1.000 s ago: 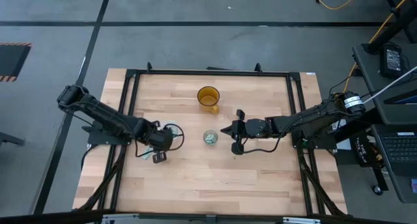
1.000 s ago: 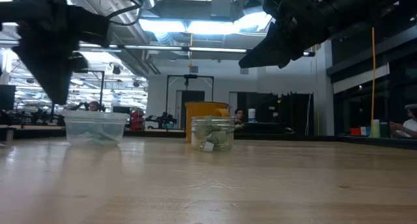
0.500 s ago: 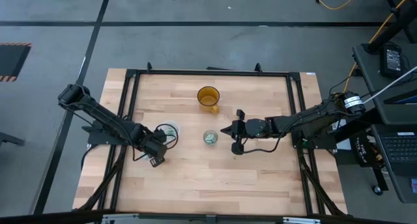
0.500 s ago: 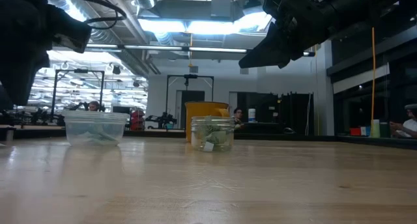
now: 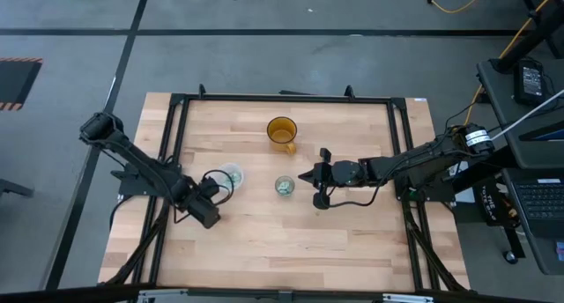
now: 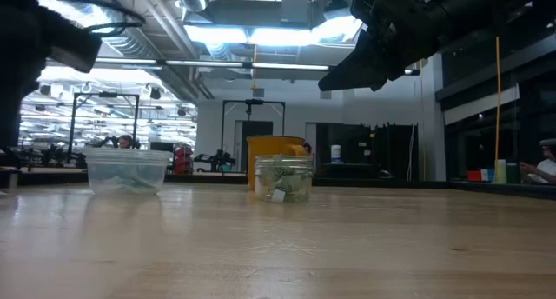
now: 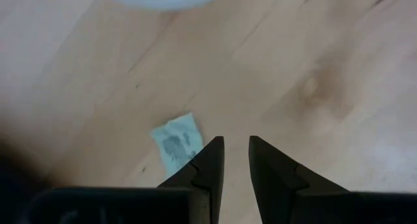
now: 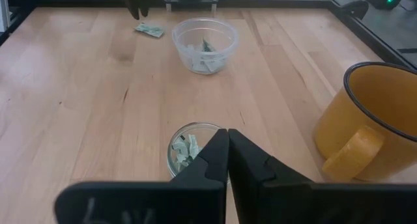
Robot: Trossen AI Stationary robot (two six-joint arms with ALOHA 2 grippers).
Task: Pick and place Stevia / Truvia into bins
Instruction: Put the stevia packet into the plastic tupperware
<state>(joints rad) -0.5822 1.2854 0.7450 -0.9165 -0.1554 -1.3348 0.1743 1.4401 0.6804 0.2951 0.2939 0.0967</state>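
One pale green sachet (image 7: 174, 142) lies flat on the wood just beside my left gripper (image 7: 233, 146), which is open with a narrow gap and hovers over the table near the clear cup (image 5: 229, 175). The right wrist view shows the same sachet (image 8: 149, 29) lying to the left of the clear cup (image 8: 204, 44), which holds several sachets. The small cup (image 8: 187, 150) also holds sachets. It stands right in front of my right gripper (image 8: 227, 140), which is shut and empty. In the high view the right gripper (image 5: 306, 175) is just right of the small cup (image 5: 284, 186).
The amber mug (image 5: 282, 131) stands toward the far edge, behind the small cup, with its handle (image 8: 348, 152) near my right gripper. A black frame rail (image 5: 282, 99) runs around the table. Bare wood lies along the near side.
My left gripper has drawn back from over the clear cup toward the table's near-left, uncovering the cup in the high view and sliding out of the low view to the left. The right arm has kept still.
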